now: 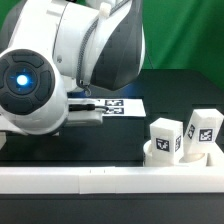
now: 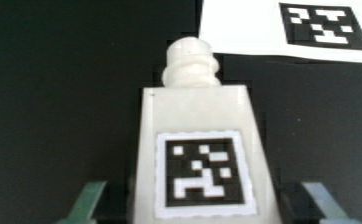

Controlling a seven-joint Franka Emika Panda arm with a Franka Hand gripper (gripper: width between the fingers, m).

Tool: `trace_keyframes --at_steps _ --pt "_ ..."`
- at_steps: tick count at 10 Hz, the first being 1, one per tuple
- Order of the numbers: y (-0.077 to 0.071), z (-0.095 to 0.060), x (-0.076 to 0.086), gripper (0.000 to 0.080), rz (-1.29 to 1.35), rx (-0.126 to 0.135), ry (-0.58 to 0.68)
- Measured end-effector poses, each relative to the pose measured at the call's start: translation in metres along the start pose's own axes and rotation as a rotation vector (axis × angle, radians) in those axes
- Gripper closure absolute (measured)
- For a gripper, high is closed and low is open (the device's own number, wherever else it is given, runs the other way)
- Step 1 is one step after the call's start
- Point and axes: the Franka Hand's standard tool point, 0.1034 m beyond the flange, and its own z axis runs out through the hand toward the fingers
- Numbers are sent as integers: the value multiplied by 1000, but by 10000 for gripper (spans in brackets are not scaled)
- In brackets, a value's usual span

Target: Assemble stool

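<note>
**Exterior view, then wrist view: claw closed on one stool leg, two more legs upright off the marker board**

Exterior view. The marker board (image 1: 118, 105) lies flat on the black table (image 1: 110, 140). The white arm (image 1: 70, 60) fills the side toward the exterior view's left of the marker board and covers that end of it. The claw itself is hidden behind the arm's body here. Toward the exterior view's right of the marker board, and nearer the camera than it, the first upright leg (image 1: 165, 137) and the second upright leg (image 1: 203, 130) stand side by side, well apart from the board, tags facing the camera. A low white shape (image 1: 150, 153) sits at their feet; whether it is the seat cannot be told. Nearer still than the marker board, a long white rail (image 1: 90, 180) runs across the front.

Wrist view. The lying leg (image 2: 203, 150) stretches away from the gripper (image 2: 204, 200), tag face up. Its screw peg (image 2: 192, 60) points toward the marker board (image 2: 284, 25) and its tip overlaps the board's near corner in this view. The dark fingers (image 2: 100, 200) stand one on each side of the leg's broad end, closed on it: the claw is grasping the leg.
</note>
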Motion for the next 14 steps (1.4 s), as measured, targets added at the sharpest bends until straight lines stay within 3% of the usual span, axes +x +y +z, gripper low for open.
trace_keyframes --at_steps 3,4,6,7,9,10,11,13,14 --pt "-1 -2 -2 465 0 -1 -3" --pt "-6 -17 -13 465 -5 0 -8" --pt "-14 -51 -51 463 -4 46 -3" --pt "-15 -64 -61 463 -6 37 24" --pt "-13 -60 -52 463 -7 34 49" --pt "-17 -71 -47 463 0 26 162" --pt "-43 -76 -55 463 61 53 248" --pt "-92 -92 -66 463 122 74 346" --pt "-111 -108 -68 463 162 83 403"
